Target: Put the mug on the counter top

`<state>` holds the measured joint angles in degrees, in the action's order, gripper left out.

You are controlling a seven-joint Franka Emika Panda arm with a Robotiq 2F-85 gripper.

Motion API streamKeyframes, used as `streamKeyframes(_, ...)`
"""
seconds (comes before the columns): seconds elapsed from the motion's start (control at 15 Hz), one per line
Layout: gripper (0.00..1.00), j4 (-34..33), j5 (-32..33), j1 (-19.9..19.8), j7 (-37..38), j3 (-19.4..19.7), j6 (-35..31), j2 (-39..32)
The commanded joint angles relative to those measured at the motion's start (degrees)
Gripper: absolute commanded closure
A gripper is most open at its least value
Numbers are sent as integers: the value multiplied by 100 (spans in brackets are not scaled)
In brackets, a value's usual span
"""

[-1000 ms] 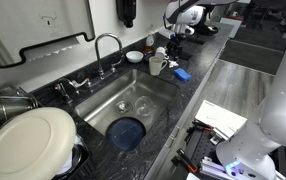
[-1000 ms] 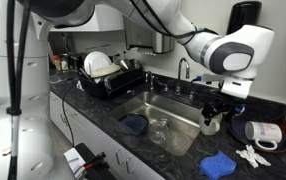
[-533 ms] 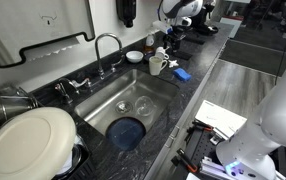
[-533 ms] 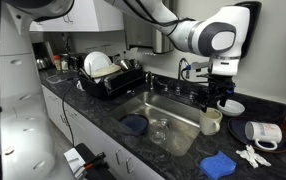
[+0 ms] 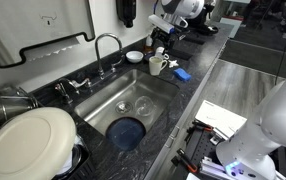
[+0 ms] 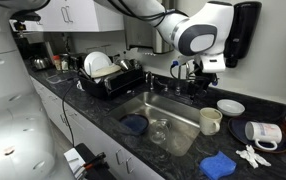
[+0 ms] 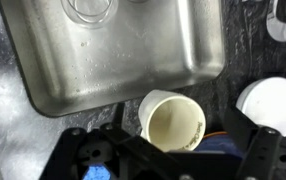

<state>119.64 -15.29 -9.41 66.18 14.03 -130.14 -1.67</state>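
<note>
Okay, the mug [image 7: 173, 122] stands upright on the counter top [image 7: 251, 55], just off a corner of the steel sink [image 7: 113, 50], with the small white bowl [image 7: 270, 103] beside it and apart from it. My gripper [image 7: 173, 150] hangs above the mug with its fingers spread wide, touching nothing and holding nothing. In both exterior views the mug sits on the dark stone, well below my wrist.

I judge the placing itself done, so the step in hand is the getaway. What it calls for is a straight lift, keeping my fingers clear of the rim and handle so nothing tips toward the basin edge.

Looking down into the mug, I see a pale, bare inside with no liquid. The white bowl looks empty too. Down in the sink lies a clear glass [image 6: 160, 128] and a dark blue round thing [image 6: 133, 124]; bowl or cloth, I cannot tell.
</note>
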Motion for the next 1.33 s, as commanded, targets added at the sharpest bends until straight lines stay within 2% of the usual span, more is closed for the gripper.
streamKeyframes(0.0, 0, 113, -1058, -45, -1160, -201, -163, -240)
streamKeyframes(0.27, 0, -197, -1748, -68, -1850, -339, 102, -913)
streamKeyframes(0.67, 0, -675, -1404, 46, -1378, -365, -261, -1921)
streamKeyframes(0.87, 0, -852, -813, 212, -684, -220, -584, -2220)
streamKeyframes(1.27, 0, -1010, 947, 659, 1133, 247, -764, -2446)
